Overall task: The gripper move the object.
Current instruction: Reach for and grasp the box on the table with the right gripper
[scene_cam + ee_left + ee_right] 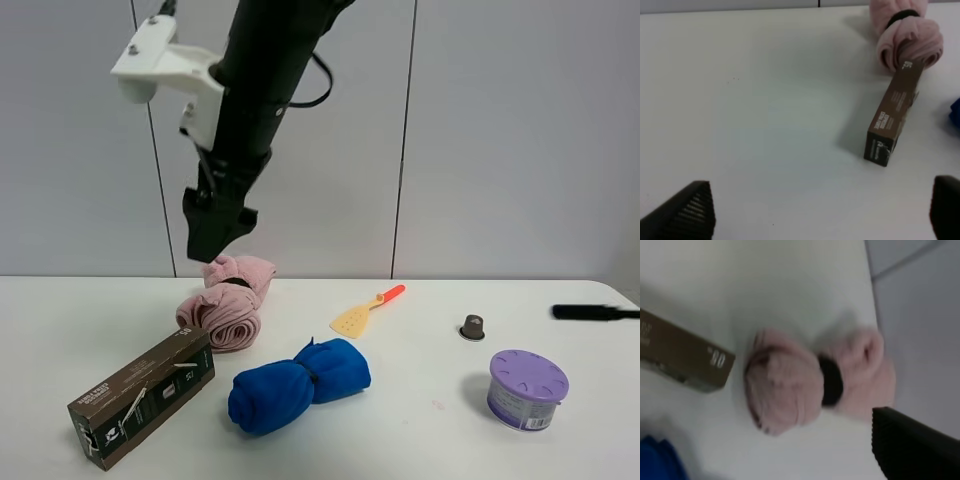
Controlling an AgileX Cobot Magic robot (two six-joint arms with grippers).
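The object is a long cardboard box (140,397) with a brown top and dark sides. It lies flat on the white table (420,420) at the front left, one end close to a pink rolled towel (232,303). The large black arm's gripper (214,240) hangs in the air above the pink towel, apart from the box. The right wrist view shows the towel (790,385), the box end (685,360) and one black finger (910,445). The left wrist view shows the box (894,117) ahead of the wide-open, empty left gripper (820,210), which is outside the exterior view.
A blue rolled towel (298,384) lies just right of the box. A yellow spatula with an orange handle (364,312), a small dark capsule (472,327) and a purple round tub (527,388) stand further right. A black bar (592,312) lies at the right edge.
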